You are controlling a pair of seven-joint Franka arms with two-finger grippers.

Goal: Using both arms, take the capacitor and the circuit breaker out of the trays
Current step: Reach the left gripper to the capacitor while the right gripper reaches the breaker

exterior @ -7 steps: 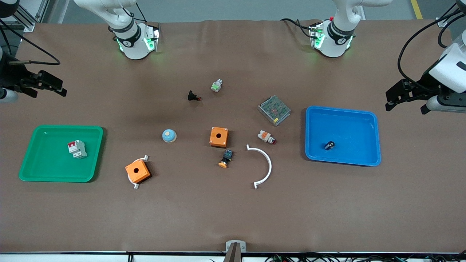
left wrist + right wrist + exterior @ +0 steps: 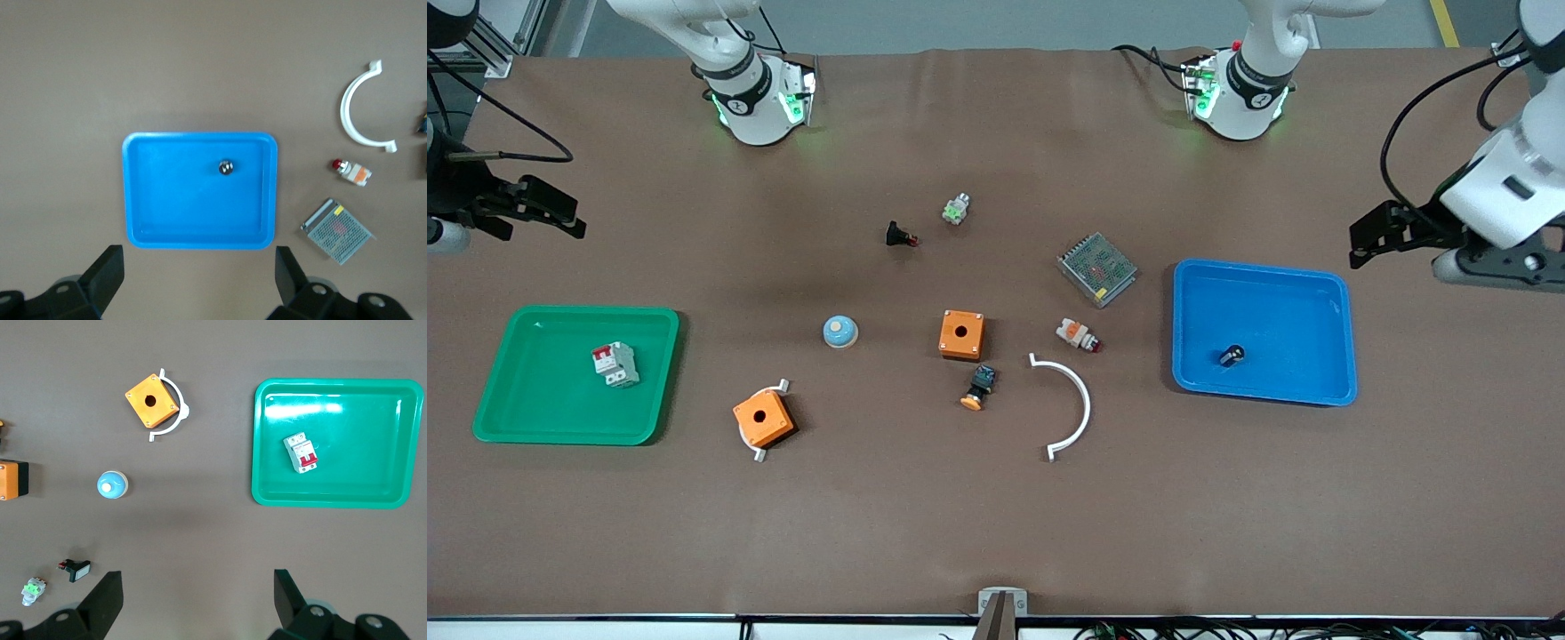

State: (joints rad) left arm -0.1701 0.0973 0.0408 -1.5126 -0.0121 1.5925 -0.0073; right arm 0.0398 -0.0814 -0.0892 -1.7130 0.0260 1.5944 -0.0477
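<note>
The capacitor (image 2: pixel 1232 356), a tiny black cylinder with a silvery end, lies in the blue tray (image 2: pixel 1334 391) at the left arm's end of the table. It also shows in the left wrist view (image 2: pixel 226 167). The breaker (image 2: pixel 615 364), white-grey with a red top, lies in the green tray (image 2: pixel 560 434) at the right arm's end; it also shows in the right wrist view (image 2: pixel 301 453). My left gripper (image 2: pixel 1371 238) hangs open and empty, high over the table by the blue tray (image 2: pixel 200 241). My right gripper (image 2: pixel 569 216) hangs open and empty, high over the table by the green tray (image 2: pixel 320 500).
Between the trays lie two orange boxes (image 2: pixel 961 334) (image 2: pixel 763 419), a white arc (image 2: pixel 1080 404), a blue dome (image 2: pixel 839 332), a metal mesh unit (image 2: pixel 1096 268), a white button with a red tip (image 2: pixel 1078 335), a black button with an orange cap (image 2: pixel 978 388) and two small parts (image 2: pixel 901 236) (image 2: pixel 956 210).
My left arm has shifted a little toward the table's middle. My right gripper has barely moved. Both parts lie still in their trays.
</note>
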